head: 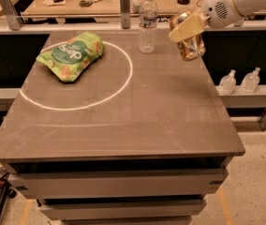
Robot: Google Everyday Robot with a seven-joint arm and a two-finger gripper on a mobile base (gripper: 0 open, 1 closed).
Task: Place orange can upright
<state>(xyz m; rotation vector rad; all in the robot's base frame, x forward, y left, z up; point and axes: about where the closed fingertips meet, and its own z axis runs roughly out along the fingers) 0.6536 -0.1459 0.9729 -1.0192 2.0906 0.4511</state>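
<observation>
The orange can (192,47) has an orange-gold body and hangs tilted above the table's far right edge. My gripper (187,29) is shut on the orange can from above; one pale finger (185,28) lies across its upper part. The white arm reaches in from the upper right. The can does not touch the table (133,121).
A clear water bottle (147,23) stands upright at the far edge, left of the can. A green chip bag (71,55) lies inside a white circle (123,83) at the far left. Two small pump bottles (239,81) stand on a low shelf to the right of the table.
</observation>
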